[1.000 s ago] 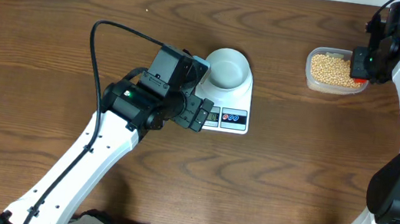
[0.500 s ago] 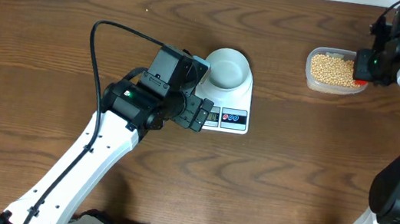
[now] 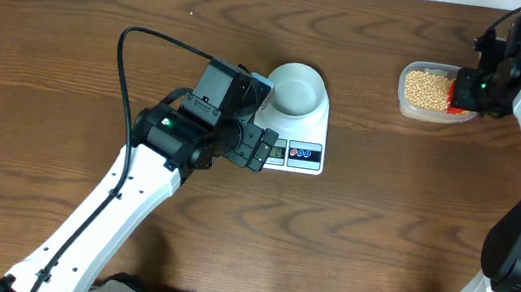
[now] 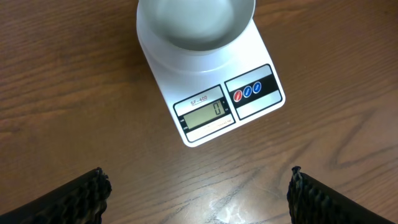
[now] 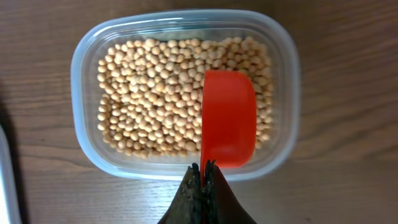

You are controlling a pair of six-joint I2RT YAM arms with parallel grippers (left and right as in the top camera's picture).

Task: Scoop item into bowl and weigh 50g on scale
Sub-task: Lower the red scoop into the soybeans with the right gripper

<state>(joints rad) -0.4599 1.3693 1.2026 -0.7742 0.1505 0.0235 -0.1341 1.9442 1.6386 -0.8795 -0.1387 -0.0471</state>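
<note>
1x bowl (image 3: 298,89), 1x scale (image 3: 315,133), 1x tub (image 5: 79,68), 1x scoop (image 5: 229,118), beans (image 5: 149,93) too many to count

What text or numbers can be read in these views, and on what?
"SF-400": on the scale, just above its display.
"0": on the display.
Fine print under the display and the marks on the buttons: too small to read.
The bowl, tub and scoop carry no text.

Wooden table (image 3: 383,213), white scale (image 3: 311,132), clear tub (image 5: 83,74)
</note>
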